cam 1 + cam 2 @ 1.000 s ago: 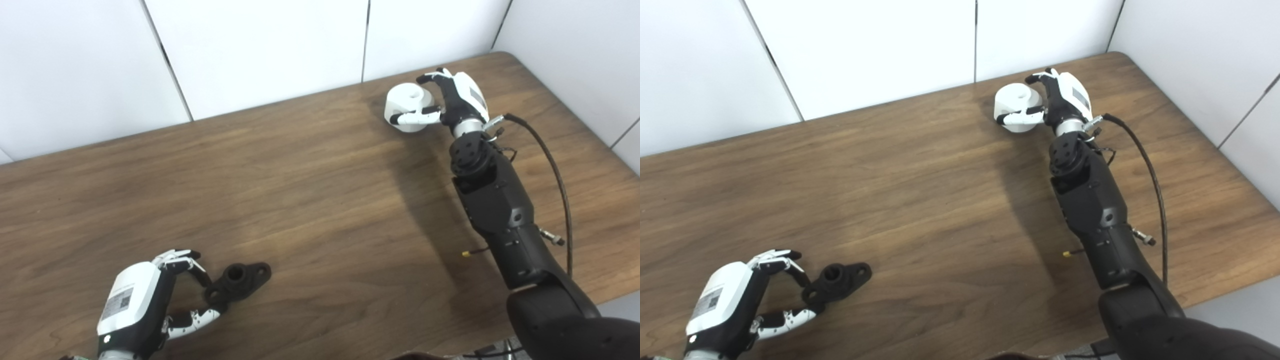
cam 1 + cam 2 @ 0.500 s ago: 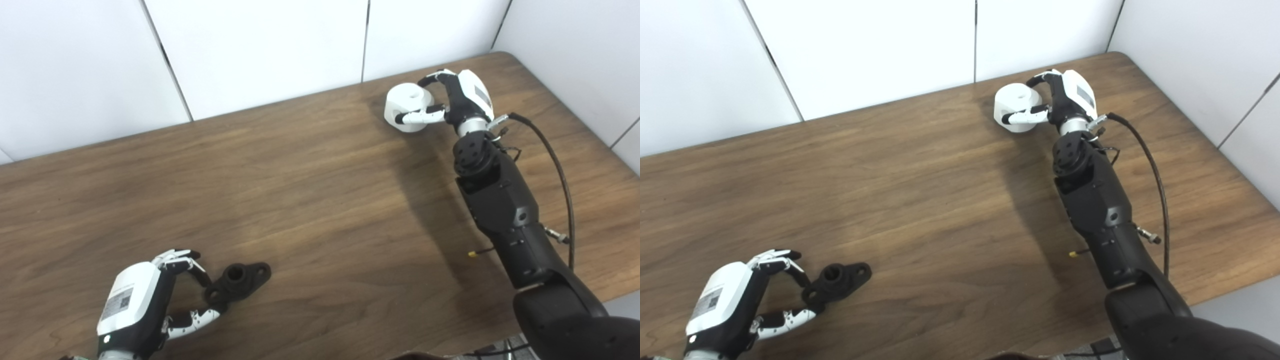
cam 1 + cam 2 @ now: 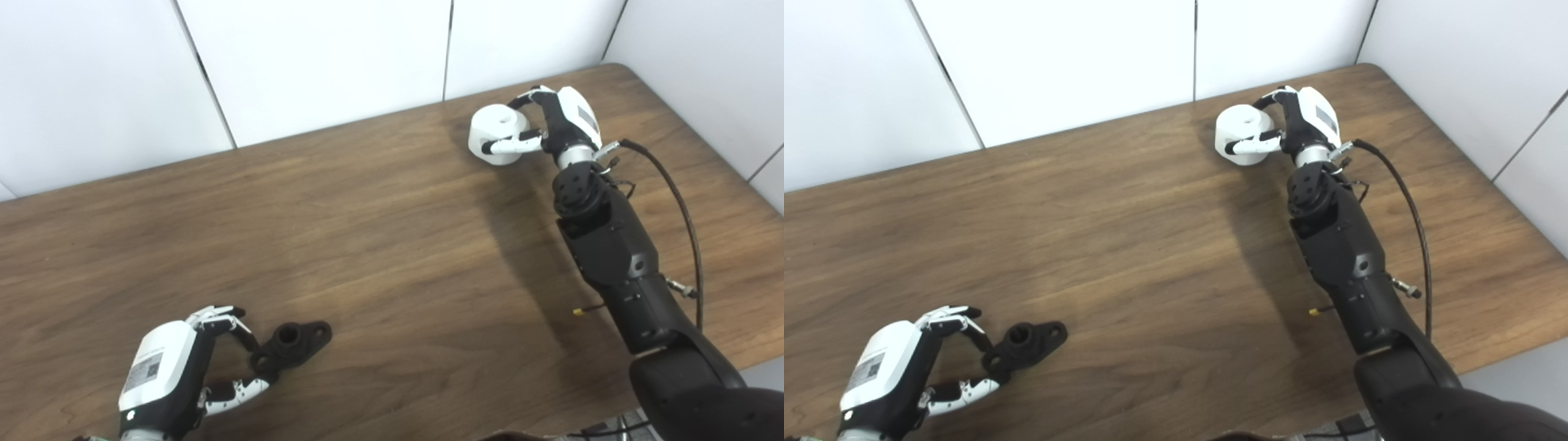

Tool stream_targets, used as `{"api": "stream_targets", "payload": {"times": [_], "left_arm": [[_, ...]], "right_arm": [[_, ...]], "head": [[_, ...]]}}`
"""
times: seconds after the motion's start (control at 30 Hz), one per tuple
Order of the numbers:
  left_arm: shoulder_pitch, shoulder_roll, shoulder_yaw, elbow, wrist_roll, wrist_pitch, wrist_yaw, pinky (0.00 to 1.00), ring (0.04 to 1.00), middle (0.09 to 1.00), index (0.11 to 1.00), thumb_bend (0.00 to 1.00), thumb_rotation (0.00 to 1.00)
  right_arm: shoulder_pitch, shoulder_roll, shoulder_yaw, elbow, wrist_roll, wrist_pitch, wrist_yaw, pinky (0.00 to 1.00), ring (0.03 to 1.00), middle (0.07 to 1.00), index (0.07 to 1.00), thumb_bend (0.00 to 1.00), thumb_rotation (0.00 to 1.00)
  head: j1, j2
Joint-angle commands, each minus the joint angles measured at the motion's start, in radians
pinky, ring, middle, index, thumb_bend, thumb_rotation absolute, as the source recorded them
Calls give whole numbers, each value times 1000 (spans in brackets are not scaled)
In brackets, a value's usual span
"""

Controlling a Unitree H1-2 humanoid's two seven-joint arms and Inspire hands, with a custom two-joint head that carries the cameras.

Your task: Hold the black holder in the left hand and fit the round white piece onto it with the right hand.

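The left hand [image 3: 168, 367] sits at the near left corner of the wooden table [image 3: 367, 245], palm turned toward the black holder [image 3: 291, 343]. Its fingers [image 3: 236, 392] are curled around the holder's near end, with one set above and one below it. The hand has the holder's near end pinched between its fingertips and thumb. The black holder lies flat on the table just to the right of that hand, a small flanged part with a raised round collar in its middle and an ear at each end, its long axis slanting up toward the right.

Far from the holder, at the back right of the table near the white wall panels [image 3: 324, 55], the round white piece [image 3: 1240, 138] stands with a hole showing in its upper face. The right hand [image 3: 1301, 122] is just to the right of it, fingers [image 3: 1249, 145] closed around it, one across its near side and another curling over its top edge. The right arm [image 3: 612, 257] stretches back from the near right edge of the table, with a dark cable [image 3: 680, 208] looping beside it.
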Motion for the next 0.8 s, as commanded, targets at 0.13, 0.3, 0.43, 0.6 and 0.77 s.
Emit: {"api": "stream_targets", "payload": {"times": [0.13,0.3,0.43,0.6,0.77], "left_arm": [[36,28,10,21,7,36,-41,780,856,793,488,518,44],[38,26,11,18,6,36,-38,775,852,789,487,519,44],[37,28,10,19,9,36,-41,779,855,791,488,518,44],[39,28,12,12,9,40,-45,780,856,795,488,518,44],[38,29,12,10,7,40,-48,781,858,795,488,518,44]], "right_arm": [[-26,-36,13,-13,-9,-32,-29,800,946,913,641,901,257],[-25,-37,18,-14,-10,-36,-32,801,943,912,633,885,248],[-25,-38,24,-14,-13,-34,-32,807,947,915,632,884,250],[-24,-36,30,-15,-17,-30,-34,811,944,907,626,890,251],[-22,-37,33,-13,-17,-34,-38,809,942,904,620,880,244]], "head": [[0,2],[0,4],[0,4],[1,8],[0,7]]}}
